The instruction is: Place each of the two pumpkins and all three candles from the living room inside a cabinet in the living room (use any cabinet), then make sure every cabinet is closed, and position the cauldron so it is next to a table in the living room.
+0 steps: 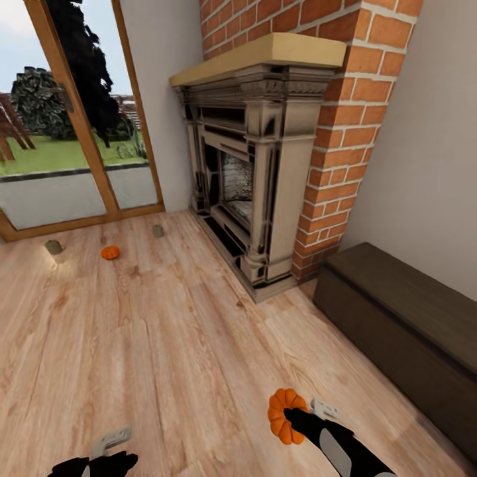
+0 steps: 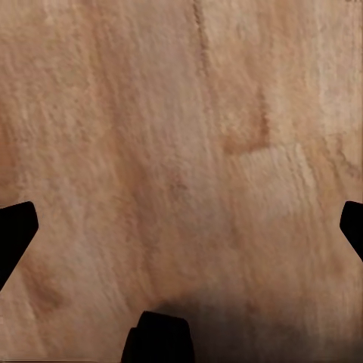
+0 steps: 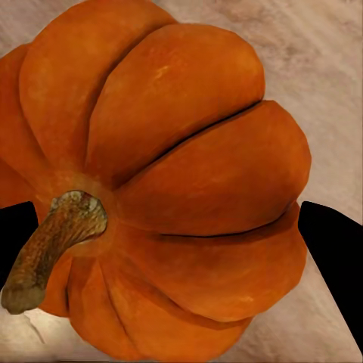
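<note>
Fireplace (image 1: 255, 179) dead ahead, cabinet (image 1: 404, 324) low along the wall to my right, fronts shut as far as I can see. So I need a drawer open before anything goes in. Right gripper (image 1: 296, 419) is clamped on the bigger pumpkin (image 1: 285, 414), held over the floor just short of the cabinet. I'd keep that squeeze steady and swing slow. Left gripper (image 2: 181, 227) hangs spread wide, nothing in it; use it for the drawer. Small pumpkin (image 1: 110, 252) and 2 candles (image 1: 53, 247) wait on the floor nr the window, well apart from me.
</note>
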### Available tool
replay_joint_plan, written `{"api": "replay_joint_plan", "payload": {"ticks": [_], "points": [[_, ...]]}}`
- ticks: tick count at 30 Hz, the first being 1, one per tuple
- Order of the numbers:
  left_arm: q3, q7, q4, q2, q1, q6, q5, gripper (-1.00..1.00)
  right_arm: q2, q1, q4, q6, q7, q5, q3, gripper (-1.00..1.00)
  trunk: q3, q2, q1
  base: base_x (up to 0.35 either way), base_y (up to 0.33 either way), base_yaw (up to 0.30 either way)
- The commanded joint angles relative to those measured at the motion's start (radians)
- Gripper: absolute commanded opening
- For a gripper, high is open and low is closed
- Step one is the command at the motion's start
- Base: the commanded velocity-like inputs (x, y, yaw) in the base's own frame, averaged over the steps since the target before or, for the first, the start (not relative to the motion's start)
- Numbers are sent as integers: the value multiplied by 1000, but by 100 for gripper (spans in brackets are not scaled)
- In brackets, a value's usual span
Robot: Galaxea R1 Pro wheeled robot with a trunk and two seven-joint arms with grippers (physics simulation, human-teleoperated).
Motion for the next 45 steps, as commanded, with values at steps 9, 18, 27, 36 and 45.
{"api": "replay_joint_plan", "payload": {"ticks": [9, 18, 27, 36, 45], "points": [[-1, 0, 3, 0, 0, -3, 0, 100, 2, 0, 0, -35, -20, 0, 85, -100, -1, 0, 0, 86, 18, 295], [1, 0, 5, 0, 0, 0, 0, 100, 2, 0, 0, -39, -72, 0, 131, -100, 14, 42, -23, 7, 3, 296], [1, 1, 7, 0, 0, 0, -1, 100, 3, 0, 0, -40, -74, 1, 134, -100, 39, 105, -58, 0, 0, 294], [1, 2, 7, 0, 0, 7, -2, 100, 4, 0, 0, -40, -89, 1, 135, -100, 63, 168, -92, 0, 0, 294], [-2, 0, 7, 0, 0, -7, -1, 100, 2, 1, 2, -47, -90, 1, 134, -100, 60, 168, -92, 34, 0, 222]]}}
